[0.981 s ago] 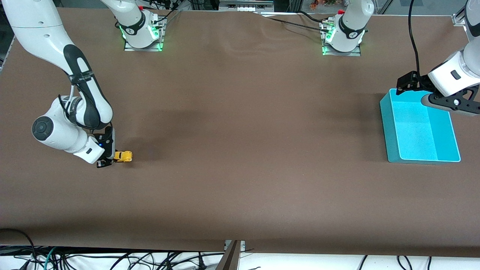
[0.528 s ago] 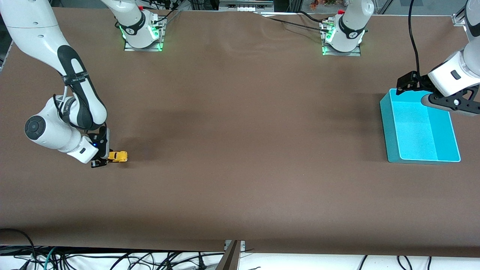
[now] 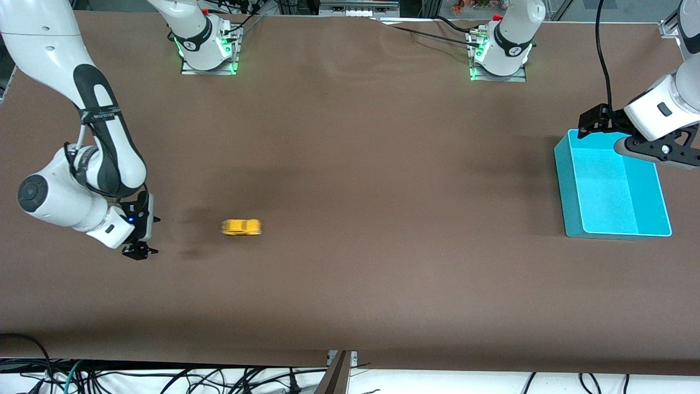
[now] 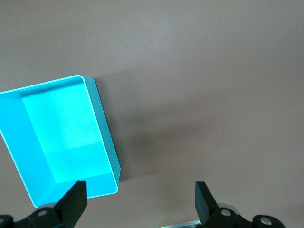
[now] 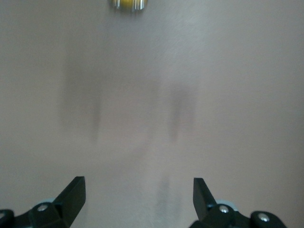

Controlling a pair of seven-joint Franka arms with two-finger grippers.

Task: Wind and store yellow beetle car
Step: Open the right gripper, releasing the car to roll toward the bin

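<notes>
The yellow beetle car (image 3: 241, 227) rolls free on the brown table, blurred by motion, away from my right gripper (image 3: 143, 247) and toward the left arm's end. It also shows in the right wrist view (image 5: 128, 4). My right gripper is open and empty, low over the table at the right arm's end. The cyan bin (image 3: 612, 186) stands empty at the left arm's end, and it shows in the left wrist view (image 4: 61, 137). My left gripper (image 3: 590, 123) hangs open and empty over the bin's corner farthest from the front camera and waits.
Both arm bases (image 3: 205, 41) (image 3: 500, 46) stand along the table's edge farthest from the front camera. Cables hang below the table's front edge (image 3: 339, 358).
My right gripper let go of the yellow beetle car and drew back. The car shot away across the table toward the left arm's end. The left arm has not moved.
</notes>
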